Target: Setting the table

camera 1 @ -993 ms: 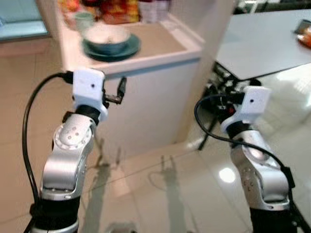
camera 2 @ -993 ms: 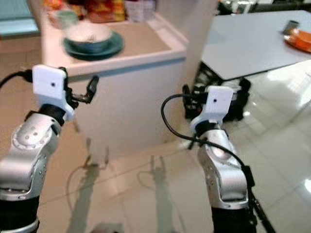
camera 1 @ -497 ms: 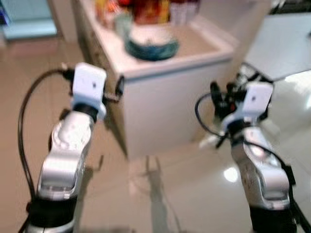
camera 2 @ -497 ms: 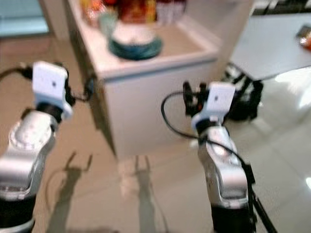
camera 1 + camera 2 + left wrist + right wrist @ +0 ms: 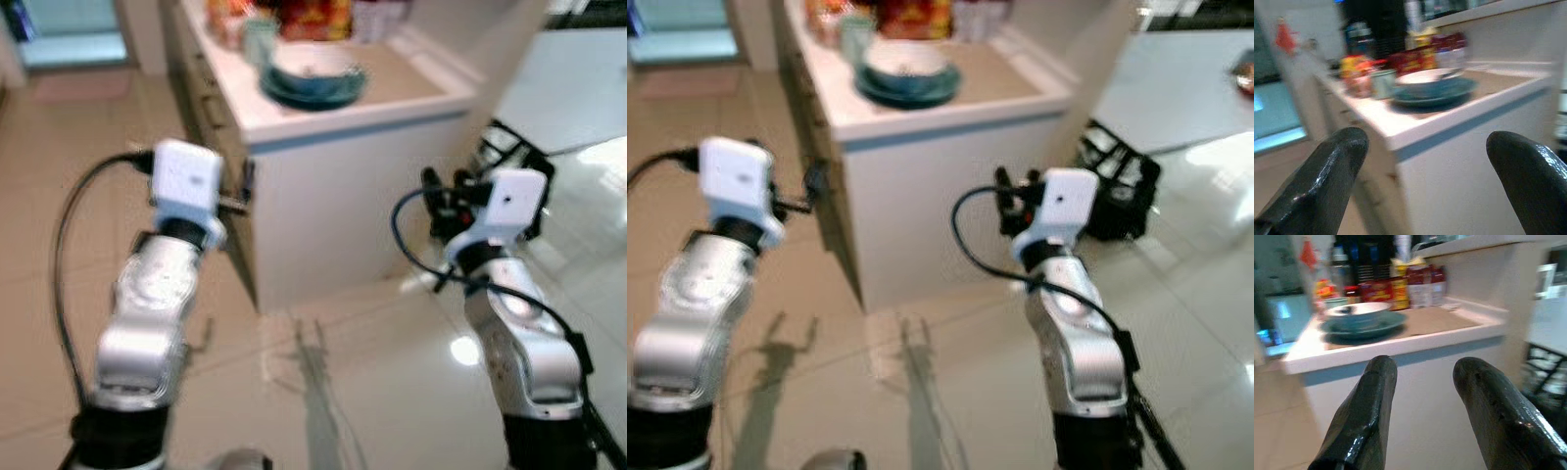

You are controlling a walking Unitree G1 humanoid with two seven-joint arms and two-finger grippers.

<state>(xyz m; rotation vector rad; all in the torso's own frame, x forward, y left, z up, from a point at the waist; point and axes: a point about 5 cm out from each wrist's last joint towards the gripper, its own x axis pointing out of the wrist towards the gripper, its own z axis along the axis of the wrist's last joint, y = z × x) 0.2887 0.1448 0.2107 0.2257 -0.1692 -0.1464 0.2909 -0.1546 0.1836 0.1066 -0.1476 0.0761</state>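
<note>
— Two grippers up before the white counter (image 5: 333, 176), we noted. Left gripper (image 5: 1425, 181)?
— Fingers spread wide, holding nothing.
— And the dishes?
— White bowl (image 5: 907, 57) sat in a teal plate (image 5: 908, 88) on the countertop. Right gripper (image 5: 1422, 396) fingers narrowly parted, empty.

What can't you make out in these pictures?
- Packets behind the bowl: labels blurred in the right wrist view.
- Bowl's contents: hidden by its rim in the left wrist view.
- Orange thing on the grey table: cut off by the right eye view's edge.
</note>
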